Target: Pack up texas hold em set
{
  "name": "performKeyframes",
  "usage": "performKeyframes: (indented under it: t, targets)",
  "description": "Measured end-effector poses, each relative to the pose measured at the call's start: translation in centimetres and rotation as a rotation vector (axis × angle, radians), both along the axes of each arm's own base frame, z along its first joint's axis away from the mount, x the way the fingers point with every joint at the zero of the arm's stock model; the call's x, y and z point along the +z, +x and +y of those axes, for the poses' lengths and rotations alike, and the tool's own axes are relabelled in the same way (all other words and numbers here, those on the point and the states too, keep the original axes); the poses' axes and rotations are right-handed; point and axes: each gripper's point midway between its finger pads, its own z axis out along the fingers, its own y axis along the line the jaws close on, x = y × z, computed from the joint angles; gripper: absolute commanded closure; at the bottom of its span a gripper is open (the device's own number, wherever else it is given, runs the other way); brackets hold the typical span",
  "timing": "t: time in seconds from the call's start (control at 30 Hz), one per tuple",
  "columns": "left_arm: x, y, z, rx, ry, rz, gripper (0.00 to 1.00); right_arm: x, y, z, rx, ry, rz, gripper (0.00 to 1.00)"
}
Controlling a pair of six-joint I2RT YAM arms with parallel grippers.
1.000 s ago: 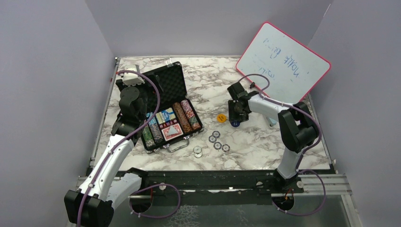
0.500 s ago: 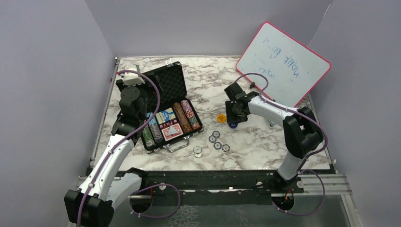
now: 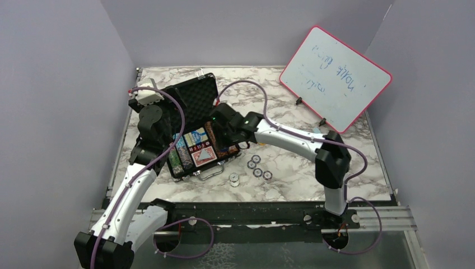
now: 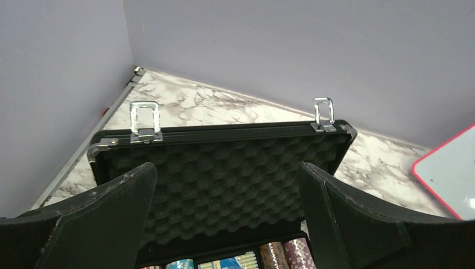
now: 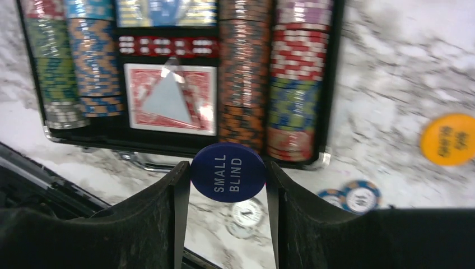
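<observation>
Right end effector (image 5: 226, 188) pinches the SMALL BLIND button (image 5: 228, 168) above the briefcase (image 5: 112, 141), left end effector (image 4: 226, 216) spread wide; best seat it flat in a free gap, then release.

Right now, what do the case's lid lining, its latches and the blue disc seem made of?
Lid lining: looks like soft black egg-crate foam, matte, dimpled all over.
Small Blind disc: probably hard plastic, smooth dark blue, white printed lettering.
Latches: seemingly metal, bright chrome-like shine.
</observation>
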Motion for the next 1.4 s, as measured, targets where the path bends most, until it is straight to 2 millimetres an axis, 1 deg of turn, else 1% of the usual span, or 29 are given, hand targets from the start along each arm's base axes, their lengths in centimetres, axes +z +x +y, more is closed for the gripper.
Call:
performKeyframes:
  t: [0.13,0.23,0.3,0.37,0.47,0.57,0.7,0.87,0.97,1.03,1.17,1.23,1.27,1.3,1.37,1.4]
  targets:
    - [0.9,-0.7,1.0,0.048,-0.025,-0.032,0.02,-1.0,-1.8,4.6,0.072,0.007,-0.001,0.49]
    - [1.2,-1.0,1.4,0.074,-0.034,-0.043,0.02,-2.2,-2.7,7.1,0.108,-0.002,0.006,0.49]
    - [1.2,-1.1,1.7,0.087,-0.035,-0.044,0.02,-3.1,-2.7,8.3,0.118,-0.008,0.009,0.49]
    - [1.2,-1.1,1.7,0.091,-0.035,-0.043,0.02,-3.9,-2.5,8.8,0.118,-0.018,0.013,0.49]
    - [1.2,-1.1,1.8,0.095,-0.036,-0.043,0.02,-5.1,-2.4,8.9,0.116,-0.039,0.020,0.49]
    - [1.2,-1.2,1.8,0.097,-0.035,-0.043,0.02,-5.7,-2.2,8.9,0.115,-0.051,0.024,0.43]
    - [1.2,-1.2,1.9,0.100,-0.035,-0.043,0.02,-5.5,-2.0,9.1,0.128,-0.051,0.015,0.38]
    - [1.2,-1.2,2.0,0.105,-0.036,-0.043,0.02,-5.0,-1.7,9.4,0.148,-0.044,-0.010,0.36]
    - [1.2,-1.2,2.0,0.108,-0.036,-0.043,0.02,-4.1,-1.5,9.3,0.148,-0.039,-0.030,0.36]
    - [1.2,-1.2,2.0,0.109,-0.036,-0.043,0.02,-3.1,-1.2,8.6,0.135,-0.032,-0.052,0.36]
    - [1.2,-1.2,2.0,0.110,-0.036,-0.043,0.02,-0.1,-0.6,5.5,0.092,-0.011,-0.090,0.36]
    - [1.2,-1.2,2.1,0.110,-0.036,-0.044,0.02,1.5,0.7,2.7,0.040,0.010,-0.110,0.35]
    - [1.2,-1.2,2.1,0.109,-0.036,-0.045,0.02,1.0,1.5,0.5,0.001,-0.008,-0.107,0.34]
    - [1.2,-1.2,2.1,0.109,-0.037,-0.045,0.02,2.2,2.5,-0.6,-0.031,0.010,-0.122,0.34]
    - [1.2,-1.2,2.0,0.108,-0.037,-0.045,0.02,2.1,5.0,-4.7,-0.126,0.002,-0.134,0.33]
    - [1.2,-1.2,2.0,0.108,-0.037,-0.045,0.02,1.6,5.8,-6.7,-0.167,-0.014,-0.127,0.32]
